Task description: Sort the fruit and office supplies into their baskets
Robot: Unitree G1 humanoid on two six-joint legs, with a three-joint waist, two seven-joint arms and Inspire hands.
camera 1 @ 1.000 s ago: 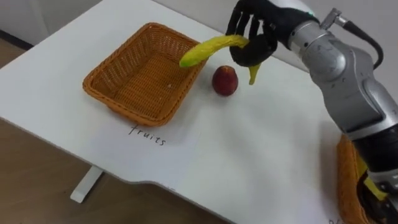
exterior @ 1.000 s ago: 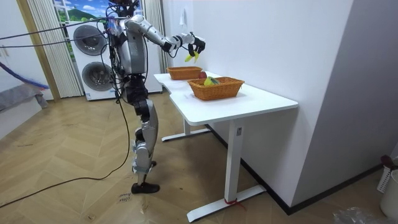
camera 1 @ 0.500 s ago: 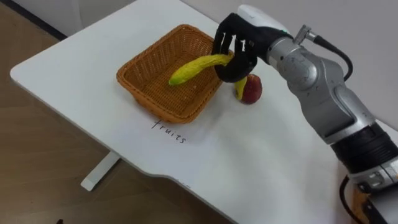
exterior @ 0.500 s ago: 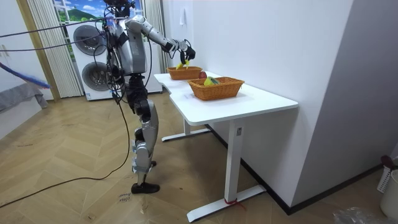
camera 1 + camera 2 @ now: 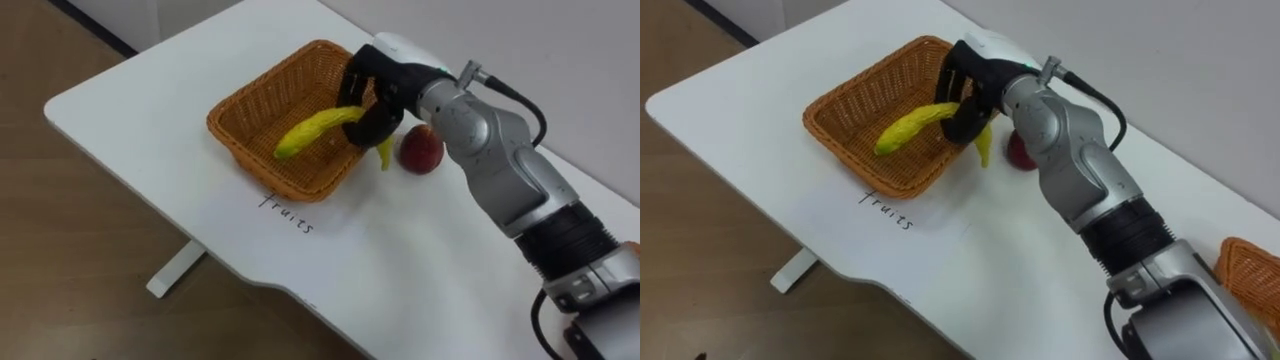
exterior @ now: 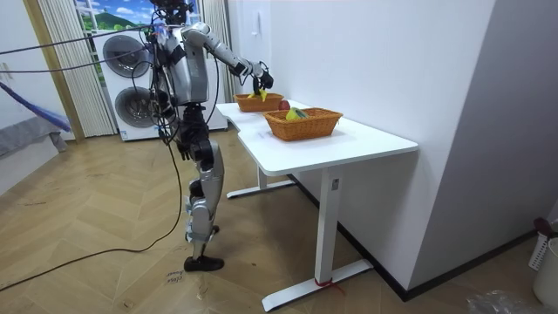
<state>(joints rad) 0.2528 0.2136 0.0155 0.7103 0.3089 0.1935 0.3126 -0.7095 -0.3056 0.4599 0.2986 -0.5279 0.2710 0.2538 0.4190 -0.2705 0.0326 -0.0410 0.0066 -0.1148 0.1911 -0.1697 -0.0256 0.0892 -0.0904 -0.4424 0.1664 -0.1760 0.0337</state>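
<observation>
The basket (image 5: 250, 160) sits far left on the tabletop (image 5: 420, 260). The banana (image 5: 310, 130), in the right hand (image 5: 368, 95), lies across its right side. The apple (image 5: 422, 150) is just right of it, and a second basket (image 5: 1252, 268) is near right.

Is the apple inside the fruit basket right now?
No, the red apple sits on the white table outside the fruit basket, next to the right hand that holds the banana.

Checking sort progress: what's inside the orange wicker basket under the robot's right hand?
A yellow banana, gripped by the right hand, reaches into the orange wicker basket; otherwise bare weave shows. The floor beneath banana and hand is bare. The red apple sits outside it.
</observation>
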